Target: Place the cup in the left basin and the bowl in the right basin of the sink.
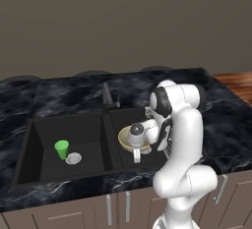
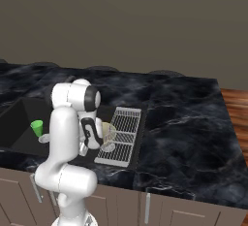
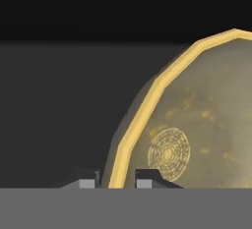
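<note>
**A:** Fig. 1 — what does the panel show, from the largest item down?

**B:** The matte black double-basin sink (image 1: pixel 106 106) set in a dark marbled counter (image 2: pixel 184 118). Its wide rackless left basin (image 1: pixel 39 139) holds the small bright green tapered plastic cup (image 1: pixel 61 149), upright just beside the round silver drain (image 1: pixel 74 158). The right basin (image 1: pixel 125 117), with the grey wire rack (image 2: pixel 123 137) at its right edge, lies under the round shallow yellowish-tan bowl (image 1: pixel 124 139).

**A:** And the hand?

**B:** The two-finger gripper (image 3: pixel 117 183) has a dark tip on either side of the bowl's rim, at its left edge — clamped on it, judging by the hand view. The bowl body extends to the right of the tips and hangs above the basin floor.

**A:** What could go wrong from here?

**B:** Likely three things. A rim pinch carries the whole bowl off to one side, so it may pivot or slip. Released from height, it could tip or strike the rack. Drifting left, it could catch the central divider or the slim dark faucet (image 1: pixel 107 97).
</note>
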Tool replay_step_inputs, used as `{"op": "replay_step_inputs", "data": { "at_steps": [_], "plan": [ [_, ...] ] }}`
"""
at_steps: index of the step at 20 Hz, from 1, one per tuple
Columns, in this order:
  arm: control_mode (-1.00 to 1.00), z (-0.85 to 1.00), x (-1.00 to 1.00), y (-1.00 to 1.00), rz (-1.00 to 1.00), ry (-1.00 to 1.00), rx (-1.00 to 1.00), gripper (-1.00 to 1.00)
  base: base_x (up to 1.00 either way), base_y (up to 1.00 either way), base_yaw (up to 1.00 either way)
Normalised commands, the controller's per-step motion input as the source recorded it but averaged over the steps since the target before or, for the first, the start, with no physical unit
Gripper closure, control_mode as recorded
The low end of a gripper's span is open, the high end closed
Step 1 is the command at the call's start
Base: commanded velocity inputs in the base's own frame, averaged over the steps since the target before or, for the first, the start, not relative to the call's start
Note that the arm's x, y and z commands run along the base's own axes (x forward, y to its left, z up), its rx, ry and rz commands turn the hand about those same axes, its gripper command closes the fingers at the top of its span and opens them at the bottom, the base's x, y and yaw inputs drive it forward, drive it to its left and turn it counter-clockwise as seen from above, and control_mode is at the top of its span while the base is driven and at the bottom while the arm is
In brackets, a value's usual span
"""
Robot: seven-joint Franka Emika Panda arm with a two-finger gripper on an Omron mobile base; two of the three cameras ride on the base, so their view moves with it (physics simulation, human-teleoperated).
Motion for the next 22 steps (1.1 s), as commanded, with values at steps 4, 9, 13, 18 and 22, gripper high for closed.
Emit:
{"op": "replay_step_inputs", "data": {
  "at_steps": [4,9,13,18,22],
  "plan": [
    [-1.00,-0.24,0.36,0.00,0.01,0.00,0.01,1.00,0.00,0.00,0.00],
    [-1.00,-0.26,0.35,0.00,0.01,0.00,0.04,1.00,0.00,0.00,0.00],
    [-1.00,-0.21,0.31,0.00,0.01,0.00,0.04,-1.00,0.00,0.00,0.00],
    [-1.00,-0.10,0.22,0.00,0.01,0.00,0.01,-1.00,0.00,0.00,0.00],
    [-1.00,-0.02,0.21,0.00,0.01,0.01,0.00,-1.00,0.00,0.00,0.00]
  ]
}}
